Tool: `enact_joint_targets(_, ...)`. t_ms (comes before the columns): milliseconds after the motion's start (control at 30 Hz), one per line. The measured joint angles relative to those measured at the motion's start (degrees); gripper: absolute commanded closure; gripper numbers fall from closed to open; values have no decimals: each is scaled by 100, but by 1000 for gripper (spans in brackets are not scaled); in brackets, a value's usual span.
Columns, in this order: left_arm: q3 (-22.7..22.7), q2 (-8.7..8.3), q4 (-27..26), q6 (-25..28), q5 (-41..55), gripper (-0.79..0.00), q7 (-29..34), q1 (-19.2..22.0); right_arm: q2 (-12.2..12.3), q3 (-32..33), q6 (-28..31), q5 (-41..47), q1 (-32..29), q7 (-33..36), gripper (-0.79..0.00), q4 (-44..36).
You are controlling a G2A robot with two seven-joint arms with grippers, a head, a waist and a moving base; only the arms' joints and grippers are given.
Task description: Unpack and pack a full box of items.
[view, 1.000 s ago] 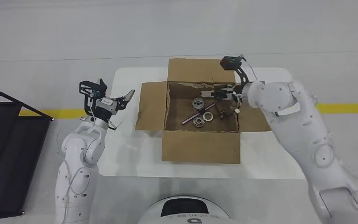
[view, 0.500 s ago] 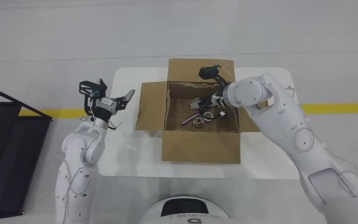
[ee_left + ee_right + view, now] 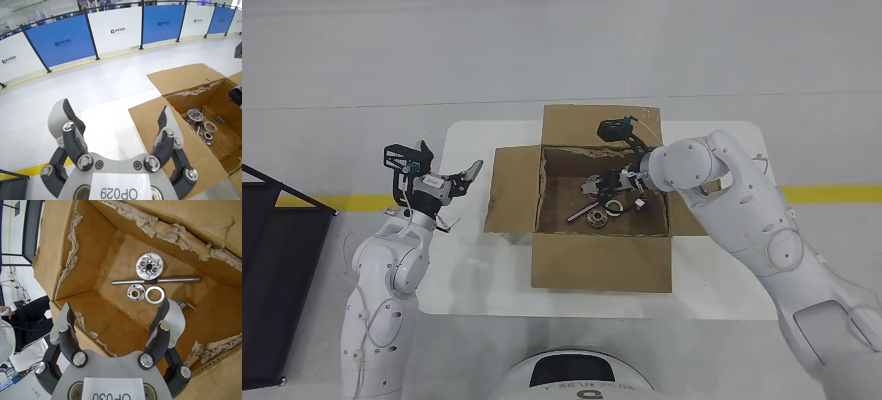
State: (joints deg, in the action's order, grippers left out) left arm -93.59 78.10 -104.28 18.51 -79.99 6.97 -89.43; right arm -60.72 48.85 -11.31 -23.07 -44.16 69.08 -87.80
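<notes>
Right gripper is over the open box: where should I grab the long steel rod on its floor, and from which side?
I'd grip the long steel rod on its longer bare stretch beyond the black collar, from above, jaws across its length: it lies flat and the slotted metal disc overlaps its middle.

Open cardboard box (image 3: 85,247), rims torn, loose metal parts on its floor: slotted disc (image 3: 149,265) overlapping a steel rod (image 3: 175,279); flanged hub (image 3: 136,293) and flat ring (image 3: 147,294) side by side just beside the rod. Right gripper (image 3: 117,304) above the box, fingers spread; small metal block (image 3: 186,305) partly hidden behind one finger.
</notes>
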Motion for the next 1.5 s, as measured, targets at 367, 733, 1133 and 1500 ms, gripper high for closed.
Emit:
enact_joint_targets(367, 0, 0, 0, 0, 0, -785, 0, 0, -239, -570, -1073, -333, 62, -632, -785, 246)
enact_joint_targets(733, 0, 0, 0, 0, 0, -785, 0, 0, -930, -1654, -3071, -632, 323, -1888, -785, 1041)
enact_joint_targets(1133, 0, 0, 0, 0, 0, -785, 0, 0, -1604, -2212, -3755, -643, 799, -2266, -785, 2279)
enact_joint_targets(1500, 0, 0, 0, 0, 0, -785, 0, 0, -2099, -2426, -3661, -492, 1006, -2381, -554, 3244)
